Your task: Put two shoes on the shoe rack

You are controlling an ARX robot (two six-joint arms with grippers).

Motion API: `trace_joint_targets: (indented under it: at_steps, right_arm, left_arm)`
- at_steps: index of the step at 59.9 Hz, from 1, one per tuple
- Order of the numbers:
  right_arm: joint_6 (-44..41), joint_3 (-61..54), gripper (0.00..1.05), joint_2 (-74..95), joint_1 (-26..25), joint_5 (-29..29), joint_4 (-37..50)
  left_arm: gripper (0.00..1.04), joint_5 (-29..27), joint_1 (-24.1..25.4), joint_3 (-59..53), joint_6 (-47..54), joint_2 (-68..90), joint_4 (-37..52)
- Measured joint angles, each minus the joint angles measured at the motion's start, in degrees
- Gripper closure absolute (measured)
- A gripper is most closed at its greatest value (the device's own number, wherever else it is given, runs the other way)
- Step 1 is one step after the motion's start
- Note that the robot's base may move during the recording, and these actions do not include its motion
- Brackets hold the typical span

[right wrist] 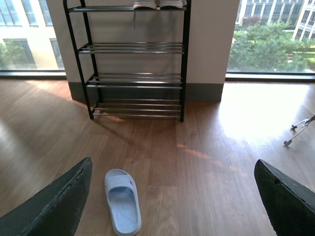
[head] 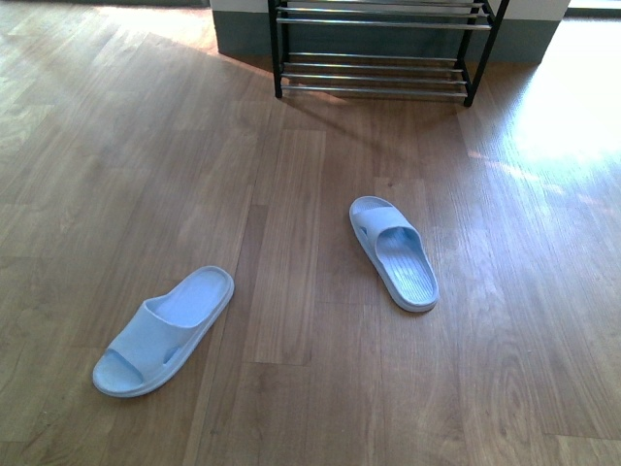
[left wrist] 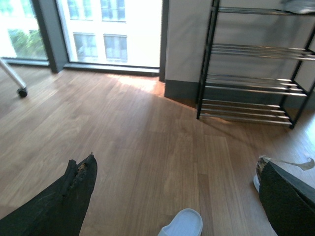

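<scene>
Plainly the task is at its first step: both slides lie on the wooden floor (head: 291, 175), well apart from the rack (head: 374, 76) by the far wall. The left slide (head: 165, 332) points its toe toward the robot; the right slide (head: 393, 250) lies nearer the rack, heel toward the robot. The left end effector (left wrist: 176, 164) and the right end effector (right wrist: 173, 167) are both spread wide, nothing between their dark fingers. Next, I judge, an arm must drop over a slide and pinch its strap or side edge. The slides are pale blue moulded rubber with ribbed footbeds; the rack's shelves are thin silver rods in a black frame, so a slide should rest across several rods.
</scene>
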Motion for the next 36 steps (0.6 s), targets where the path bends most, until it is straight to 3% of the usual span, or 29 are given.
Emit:
trace_joint_targets:
  at_steps: [2,6,14,26,36]
  right_arm:
    - [0.0,0.0,0.09,0.0,0.0,0.0,0.0]
    - [0.0,0.0,0.09,0.0,0.0,0.0,0.0]
    - [0.0,0.0,0.09,0.0,0.0,0.0,0.0]
    - [0.0,0.0,0.09,0.0,0.0,0.0,0.0]
    - [0.0,0.0,0.09,0.0,0.0,0.0,0.0]
  left_arm:
    - [0.09,2.0,4.9,0.7,-5.7,6.6,1.7]
    - [0.09,5.4,12.2,2.8,-7.3,19.9,10.1]
    - [0.09,8.8,18.3,8.4,-3.2,41.7,22.9]
    - [0.09,11.1,20.4,19.1,8.2,75.4,34.4]
    - [0.09,17.2,16.9,33.3,16.8,99.9,31.4]
